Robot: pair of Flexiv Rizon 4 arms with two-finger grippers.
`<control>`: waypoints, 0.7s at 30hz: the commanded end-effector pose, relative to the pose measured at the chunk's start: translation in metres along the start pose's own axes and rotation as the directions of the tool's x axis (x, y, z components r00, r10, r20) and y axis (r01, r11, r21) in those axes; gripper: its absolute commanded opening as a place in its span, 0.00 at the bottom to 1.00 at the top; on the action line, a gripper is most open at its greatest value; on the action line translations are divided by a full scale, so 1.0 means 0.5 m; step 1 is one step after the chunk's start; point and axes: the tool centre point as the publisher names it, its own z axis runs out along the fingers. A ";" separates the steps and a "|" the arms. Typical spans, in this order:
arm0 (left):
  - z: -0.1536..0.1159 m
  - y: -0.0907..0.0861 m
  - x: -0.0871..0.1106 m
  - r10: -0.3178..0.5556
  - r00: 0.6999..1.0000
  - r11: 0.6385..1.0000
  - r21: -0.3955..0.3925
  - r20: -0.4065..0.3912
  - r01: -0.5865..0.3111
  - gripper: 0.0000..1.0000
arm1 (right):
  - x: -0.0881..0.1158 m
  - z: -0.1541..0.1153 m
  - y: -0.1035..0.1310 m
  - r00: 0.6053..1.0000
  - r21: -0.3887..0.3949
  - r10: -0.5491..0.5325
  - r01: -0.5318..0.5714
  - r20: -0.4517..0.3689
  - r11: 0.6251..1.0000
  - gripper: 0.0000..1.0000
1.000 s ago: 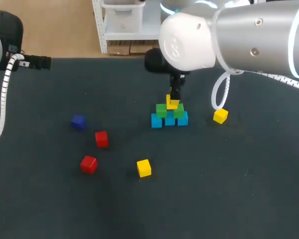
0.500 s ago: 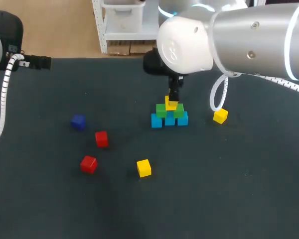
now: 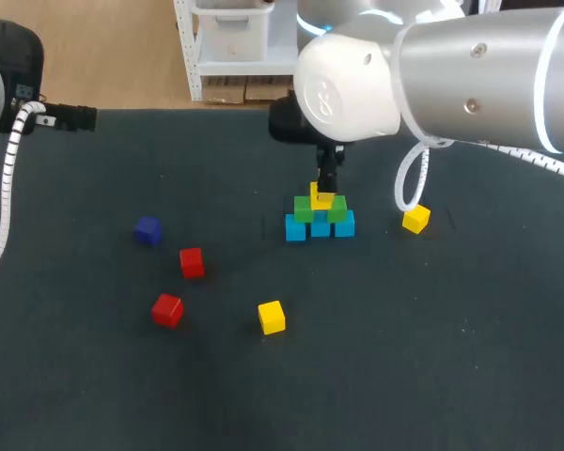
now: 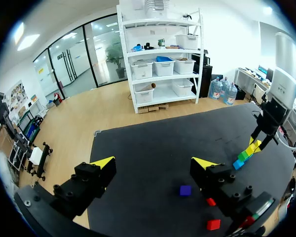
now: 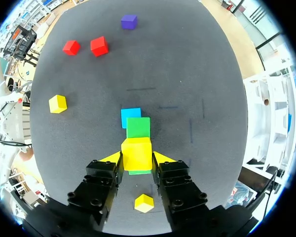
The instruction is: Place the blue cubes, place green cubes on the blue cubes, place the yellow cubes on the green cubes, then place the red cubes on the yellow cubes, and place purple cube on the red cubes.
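Progress stands at the third layer. 3 blue cubes (image 3: 321, 228) sit in a row on the counter (image 3: 404, 357), with small gaps between them, and 2 green cubes (image 3: 305, 209) rest on top of them, so the first 2 layers look finished. The right arm (image 3: 451, 75) reaches over the stack, and the right jaws are clamped on a yellow cube (image 5: 136, 153), one finger against each side. That cube is right at the top of the green pair, over the seam between them. Whether its weight is fully on them I cannot tell.

Left to do, by my reading: release this yellow cube, then deal with the loose pieces. One spare yellow cube (image 3: 415, 219) lies near the stack on the right arm's side, and another yellow cube (image 3: 272, 317) lies well apart toward the counter's front. 2 red cubes (image 3: 192, 262) sit close together on the left arm's side, with the purple cube (image 3: 148, 230) near them. None of these 5 has been placed. The left arm (image 3: 56, 116) waits at the counter's far corner, left jaws spread wide and empty.
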 end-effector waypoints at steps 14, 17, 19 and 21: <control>0.001 0.003 -0.001 0.002 1.000 1.000 0.008 -0.002 -0.002 1.00 | 0.001 -0.004 0.000 1.000 0.015 0.010 -0.010 0.012 1.000 1.00; 0.001 0.003 -0.001 0.002 1.000 1.000 0.008 -0.002 -0.002 1.00 | 0.001 -0.004 0.000 1.000 0.016 0.011 -0.012 0.017 1.000 0.99; 0.001 0.003 -0.001 0.002 1.000 1.000 0.008 -0.002 -0.002 1.00 | -0.001 -0.004 0.001 1.000 0.015 0.009 -0.010 0.021 1.000 0.79; 0.001 0.003 -0.001 0.002 1.000 1.000 0.008 -0.002 -0.002 1.00 | -0.002 -0.004 0.001 1.000 0.013 0.006 -0.007 0.022 1.000 0.63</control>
